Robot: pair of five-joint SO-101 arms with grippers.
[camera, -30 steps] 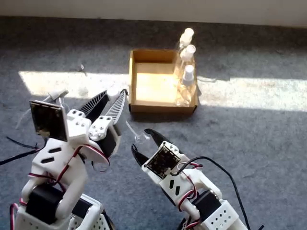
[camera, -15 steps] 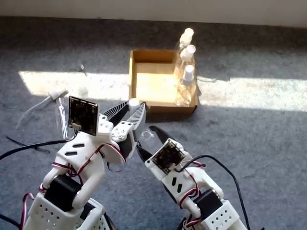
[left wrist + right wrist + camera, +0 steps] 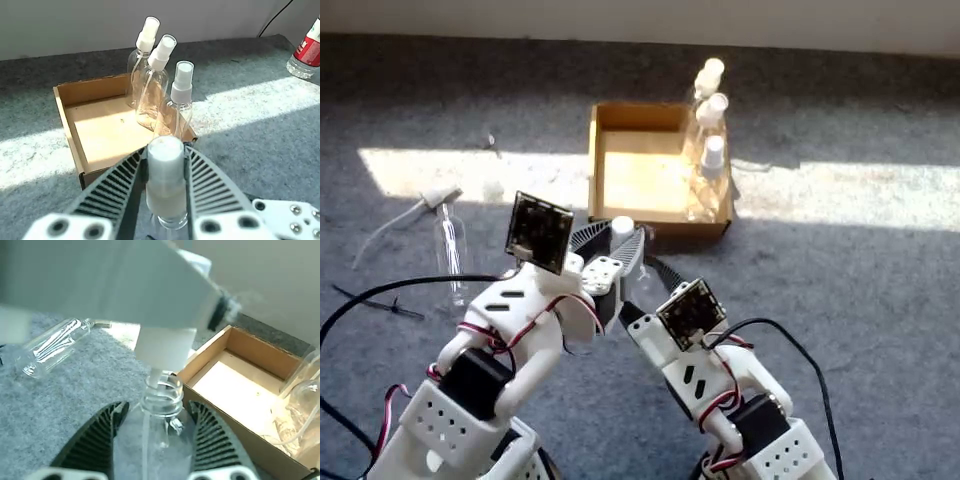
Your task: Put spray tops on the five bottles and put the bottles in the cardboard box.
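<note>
Our left gripper (image 3: 165,152) is closed on one white spray top (image 3: 165,187) and, since a second ago, has swung across to our right gripper (image 3: 160,409). The top now sits right over the open neck of the one clear bottle (image 3: 160,440) that this gripper clamps. Just beyond both stands the cardboard box (image 3: 67,107), with three capped bottles (image 3: 150,97) upright along one wall. Well to the left gripper's left a fifth bottle (image 3: 451,255) lies on the carpet (image 3: 840,290), one loose spray top (image 3: 438,196) near it. The print on a far red-labelled bottle (image 3: 306,50) is too small to read.
</note>
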